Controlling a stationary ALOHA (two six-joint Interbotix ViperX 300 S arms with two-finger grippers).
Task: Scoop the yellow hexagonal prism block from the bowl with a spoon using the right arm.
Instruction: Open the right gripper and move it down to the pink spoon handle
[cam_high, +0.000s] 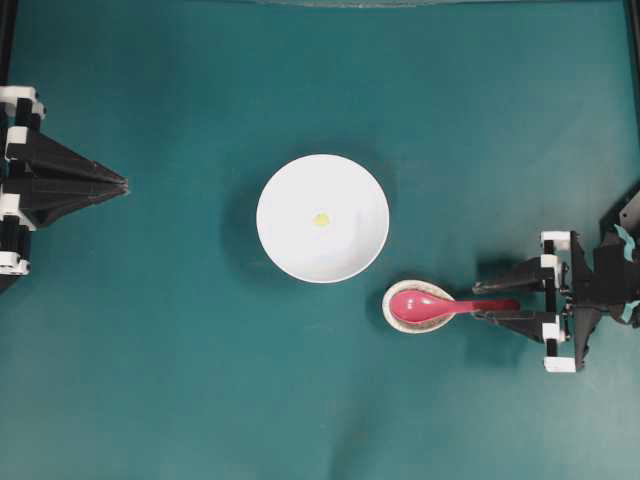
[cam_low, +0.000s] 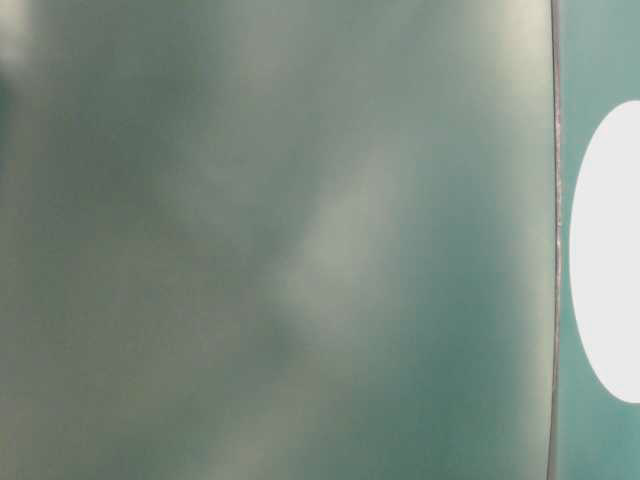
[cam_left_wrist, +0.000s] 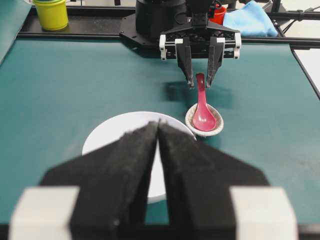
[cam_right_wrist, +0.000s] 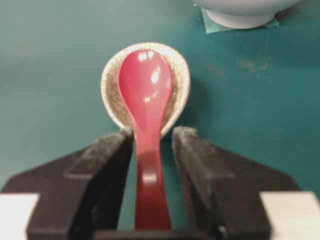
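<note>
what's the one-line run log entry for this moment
phase: pre-grasp | right gripper: open, straddling spoon handle | spoon: on spoon rest | yellow block: in bowl | left gripper: shut

The overhead view looks straight down on the whole counter (cam_high: 150, 350), with the bowl (cam_high: 322, 218) near its middle. The table-level view sits very close to something blurred that fills most of it, perhaps a surface at the lens; only a white sliver shows at its right edge. The left wrist view looks level across the counter, over its own hand (cam_left_wrist: 159, 150), toward the right hand (cam_left_wrist: 200, 80). The right wrist view hangs close above the spoon (cam_right_wrist: 147, 115). Overhead and both wrist views share spoon and bowl.
</note>
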